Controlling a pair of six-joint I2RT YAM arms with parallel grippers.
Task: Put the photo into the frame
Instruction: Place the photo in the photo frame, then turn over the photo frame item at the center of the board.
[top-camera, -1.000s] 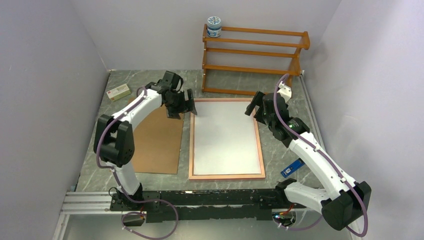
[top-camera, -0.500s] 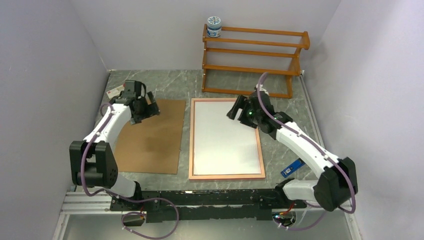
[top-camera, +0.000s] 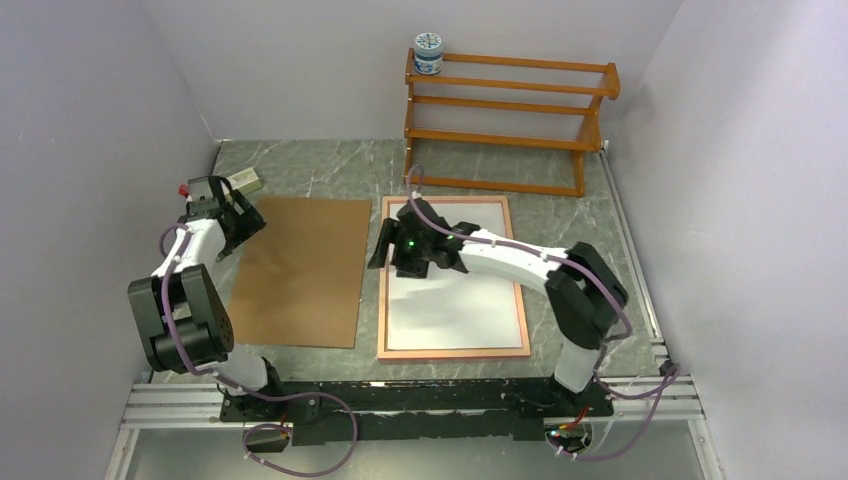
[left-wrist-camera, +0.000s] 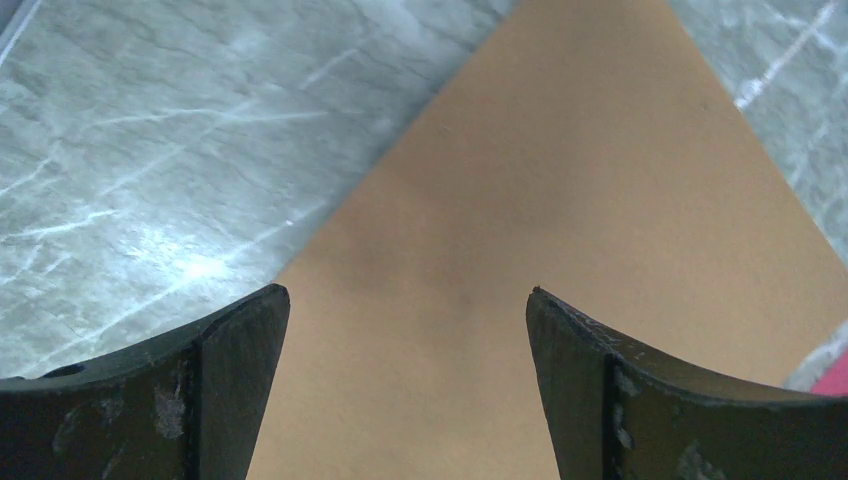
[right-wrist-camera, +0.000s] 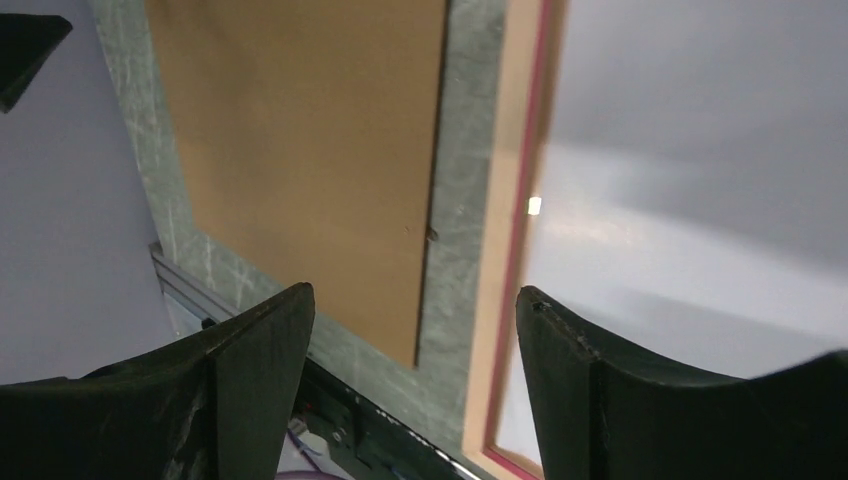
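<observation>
Between the widely spread dark fingers of the left gripper (left-wrist-camera: 408, 295) nothing is held; below them lies a corner of the brown fibreboard panel (left-wrist-camera: 560, 220), and they do not touch it. The right gripper (right-wrist-camera: 415, 295) also has its fingers apart and empty, hanging over the narrow strip of table between the panel and the left rail of the frame (right-wrist-camera: 500, 250). That frame lies flat at the centre of the overhead view, pale wooden back up, with a thin pink edge showing in the right wrist view. The photo (top-camera: 455, 290) lies inside its rim, plain white side up. The right arm reaches in from the lower right and crosses above the upper part of the white sheet, hiding some of it. The table (top-camera: 320, 165) is grey marble-patterned, closed in by plain pale walls (top-camera: 300, 70) at the left, the back and the right. An orange-brown wooden rack (top-camera: 520, 65) stands at the upper centre, with a small blue-and-white jar (top-camera: 428, 53) on its top left end. A small box (top-camera: 245, 180) lies in the upper left, just beyond the left gripper. A metal rail (top-camera: 170, 400) runs along the bottom.
</observation>
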